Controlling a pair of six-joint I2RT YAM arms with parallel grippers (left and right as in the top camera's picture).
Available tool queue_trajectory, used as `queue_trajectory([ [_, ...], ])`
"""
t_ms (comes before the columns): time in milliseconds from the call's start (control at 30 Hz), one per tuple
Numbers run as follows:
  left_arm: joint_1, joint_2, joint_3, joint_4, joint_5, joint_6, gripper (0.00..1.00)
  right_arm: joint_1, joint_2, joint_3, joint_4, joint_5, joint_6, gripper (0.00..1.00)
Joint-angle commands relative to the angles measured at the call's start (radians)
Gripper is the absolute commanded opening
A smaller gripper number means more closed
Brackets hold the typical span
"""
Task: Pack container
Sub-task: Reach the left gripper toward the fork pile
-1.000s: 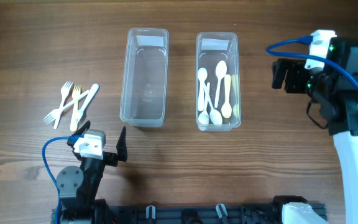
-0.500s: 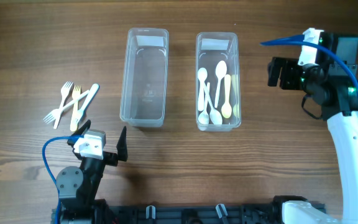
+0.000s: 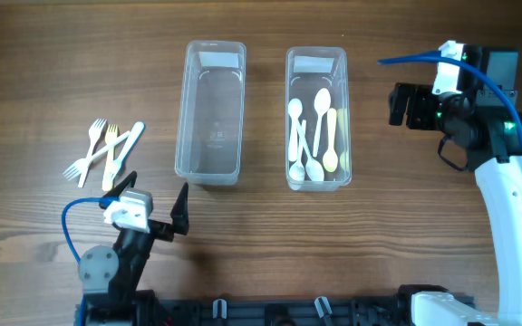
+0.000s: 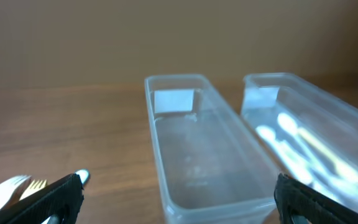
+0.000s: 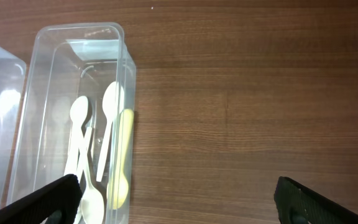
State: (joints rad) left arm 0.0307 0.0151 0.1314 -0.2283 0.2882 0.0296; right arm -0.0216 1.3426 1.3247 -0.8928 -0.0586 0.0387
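Two clear plastic containers stand side by side. The left container (image 3: 212, 110) is empty; it also shows in the left wrist view (image 4: 197, 149). The right container (image 3: 316, 116) holds several white and pale yellow spoons (image 3: 314, 136), also seen in the right wrist view (image 5: 98, 149). A pile of white and yellow plastic forks (image 3: 105, 152) lies on the table at the left, partly visible in the left wrist view (image 4: 17, 190). My left gripper (image 3: 150, 204) is open and empty, near the front edge below the forks. My right gripper (image 3: 409, 107) is open and empty, right of the spoon container.
The wooden table (image 3: 261, 226) carries nothing else. A black rail (image 3: 270, 312) runs along the front edge. Blue cables trail from both arms.
The right arm shifted slightly left a second ago and has held still since. The left gripper tilted a little. Nothing was picked up or released.
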Motion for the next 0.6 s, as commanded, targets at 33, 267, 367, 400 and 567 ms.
queue_trajectory([
  [33, -0.006, 0.152, 0.428, -0.213, -0.156, -0.095, 1.00, -0.002, 0.009, 0.015, 0.002, 0.018, -0.013, 1.00],
  [267, -0.006, 0.778, 1.140, -0.746, -0.170, -0.087, 1.00, -0.002, 0.009, 0.015, 0.002, 0.018, -0.012, 1.00],
  [367, -0.006, 0.943, 1.278, -0.843, -0.117, -0.094, 1.00, -0.002, 0.009, 0.015, 0.002, 0.018, -0.013, 1.00],
  [400, -0.006, 0.980, 1.286, -0.839, -0.078, -0.094, 1.00, -0.002, 0.009, 0.015, 0.002, 0.018, -0.012, 1.00],
  [567, -0.006, 1.118, 1.285, -0.853, -0.032, -0.090, 1.00, -0.002, 0.009, 0.015, 0.002, 0.018, -0.012, 1.00],
])
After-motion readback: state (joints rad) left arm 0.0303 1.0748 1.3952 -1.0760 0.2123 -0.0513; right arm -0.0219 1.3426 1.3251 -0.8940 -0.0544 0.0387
